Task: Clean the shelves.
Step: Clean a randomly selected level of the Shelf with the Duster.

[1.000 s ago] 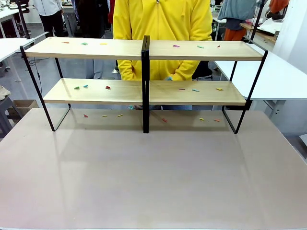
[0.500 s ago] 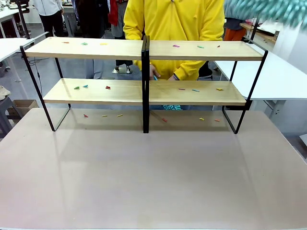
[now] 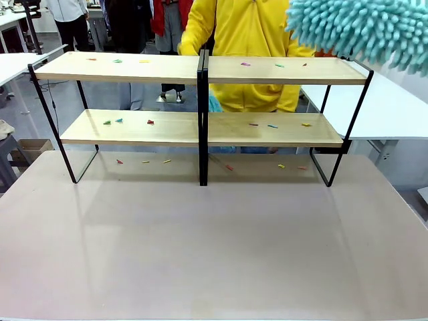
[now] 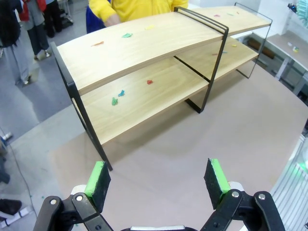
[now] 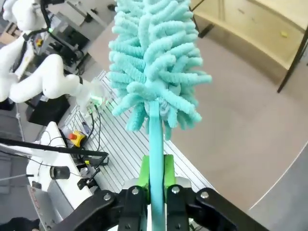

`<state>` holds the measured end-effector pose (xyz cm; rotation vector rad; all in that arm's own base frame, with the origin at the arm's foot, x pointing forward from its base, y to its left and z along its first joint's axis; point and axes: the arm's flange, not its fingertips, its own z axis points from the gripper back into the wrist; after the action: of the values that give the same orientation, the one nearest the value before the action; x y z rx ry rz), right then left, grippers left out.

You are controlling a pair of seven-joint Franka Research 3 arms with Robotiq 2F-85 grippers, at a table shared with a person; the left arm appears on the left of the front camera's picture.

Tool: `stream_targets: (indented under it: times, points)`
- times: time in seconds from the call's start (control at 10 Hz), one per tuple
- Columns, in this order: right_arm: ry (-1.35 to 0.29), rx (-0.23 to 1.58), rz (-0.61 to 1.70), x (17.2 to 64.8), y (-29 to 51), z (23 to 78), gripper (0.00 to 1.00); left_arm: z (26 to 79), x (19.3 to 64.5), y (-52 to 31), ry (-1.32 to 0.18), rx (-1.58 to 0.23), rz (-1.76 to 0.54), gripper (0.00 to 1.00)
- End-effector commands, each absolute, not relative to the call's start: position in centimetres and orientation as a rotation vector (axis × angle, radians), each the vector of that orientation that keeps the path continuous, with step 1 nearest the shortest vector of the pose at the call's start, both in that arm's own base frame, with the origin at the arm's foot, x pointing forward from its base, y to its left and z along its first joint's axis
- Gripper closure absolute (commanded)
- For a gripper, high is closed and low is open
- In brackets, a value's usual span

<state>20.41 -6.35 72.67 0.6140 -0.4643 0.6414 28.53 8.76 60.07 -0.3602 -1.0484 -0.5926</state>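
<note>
Front view across a pale table (image 3: 214, 247), with the shelves (image 3: 174, 128) at its far side and a person in a yellow top (image 3: 247, 33) close behind them. Scattered over both boards and the tabletop beneath: small coloured scraps (image 3: 118, 121). At upper right, a fluffy teal duster (image 3: 361, 30), raised by the right end of the top board and seemingly clear of it. Right gripper (image 5: 155, 172) clamped tight on the duster's thin handle. Left gripper (image 4: 157, 177) high over the table before the shelves' left end, green pads wide apart, holding nothing. Judged as the approach step, sweeping not yet begun. Next, probably: lowering the duster head onto the top board and drawing it along, lightly enough to shift scraps without shoving the frame.
</note>
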Motion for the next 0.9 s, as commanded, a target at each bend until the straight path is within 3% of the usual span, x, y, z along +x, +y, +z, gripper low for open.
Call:
stream_targets:
  times: [0.0, 0.6, 0.8]
  points:
    - [-0.453, 0.586, 0.624, 23.9, -2.9, 73.0, 0.88, 60.0, 28.6, 8.7, -1.053, -0.372, -0.602, 0.0]
    - [-0.536, 0.382, 0.424, 35.8, 11.7, 70.4, 0.88, 60.0, 28.6, 8.7, -1.053, -0.372, -0.602, 0.0]
    - [-0.429, 0.531, 0.471, 34.3, 8.1, 71.0, 0.88, 60.0, 28.6, 8.7, -1.053, -0.372, -0.602, 0.0]
